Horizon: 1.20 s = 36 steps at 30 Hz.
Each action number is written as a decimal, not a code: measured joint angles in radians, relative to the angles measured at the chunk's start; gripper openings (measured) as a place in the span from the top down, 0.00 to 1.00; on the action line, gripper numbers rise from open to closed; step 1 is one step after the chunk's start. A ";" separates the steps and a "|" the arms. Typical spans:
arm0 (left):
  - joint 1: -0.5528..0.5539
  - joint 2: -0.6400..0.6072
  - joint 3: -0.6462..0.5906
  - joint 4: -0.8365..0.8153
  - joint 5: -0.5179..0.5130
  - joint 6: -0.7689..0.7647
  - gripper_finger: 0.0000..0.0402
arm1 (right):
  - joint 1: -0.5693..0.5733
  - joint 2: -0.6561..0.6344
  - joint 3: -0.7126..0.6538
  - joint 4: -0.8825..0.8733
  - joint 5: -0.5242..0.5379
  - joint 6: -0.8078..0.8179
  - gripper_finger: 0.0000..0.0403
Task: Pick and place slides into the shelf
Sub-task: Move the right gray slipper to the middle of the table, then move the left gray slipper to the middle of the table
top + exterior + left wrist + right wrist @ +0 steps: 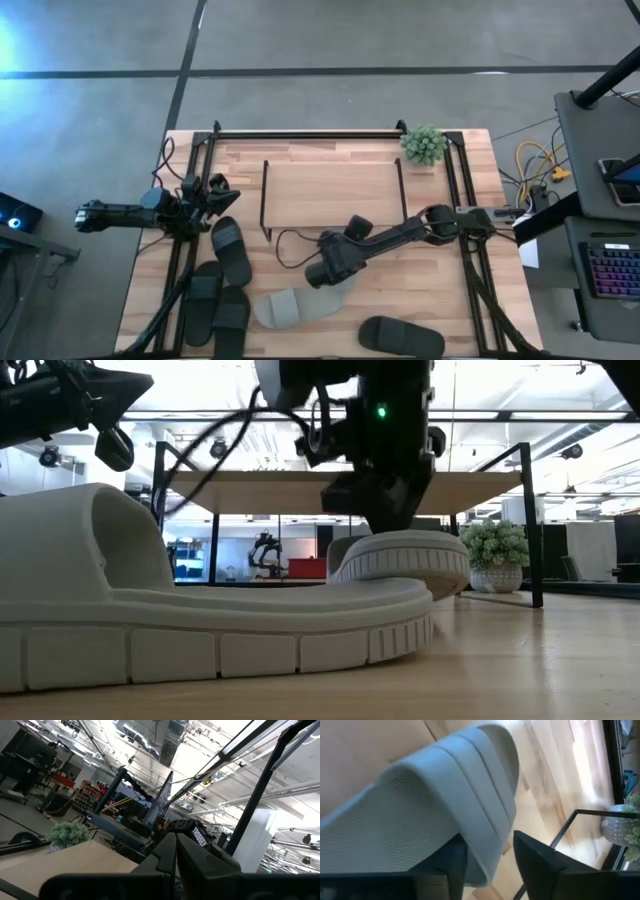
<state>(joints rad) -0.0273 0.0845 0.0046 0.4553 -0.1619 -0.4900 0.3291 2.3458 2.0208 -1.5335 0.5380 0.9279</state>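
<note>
Two light grey slides show. One lies flat on its sole near the table's near edge (285, 308) and fills the low view's foreground (200, 620). My right gripper (335, 268) is opening at the other grey slide (400, 558), just in front of the shelf (330, 195), a low rack with a light wooden top on black wire legs. Several black slides lie on the table at near left (232, 250), (205, 290), (230, 318), and one at near right (400, 337). My left gripper (215, 195) hovers shut above the table's left side. My right gripper is opening at the grey slide's wide strap (492, 837), its fingers around the strap's edge. One finger (452, 862) is under the strap and the other finger (540, 865) is outside it. The fingers come from above, slanting down. The slide sits tilted below them; its lower part is hidden behind the near slide.
A small potted plant (424, 145) stands at the shelf's far right corner. Black frame rails run along the table's left (185, 250) and right (470, 260) sides. A loose cable (290, 245) lies in front of the shelf. Bare wood lies between the shelf and the right rail.
</note>
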 joint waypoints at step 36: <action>0.001 0.000 0.000 0.000 0.000 0.000 1.00 | 0.058 -0.005 0.210 0.658 -0.803 -0.238 0.56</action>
<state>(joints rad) -0.0265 0.0845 0.0045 0.4553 -0.1616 -0.4900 0.3872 2.3412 2.2304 -0.8755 -0.2651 0.6898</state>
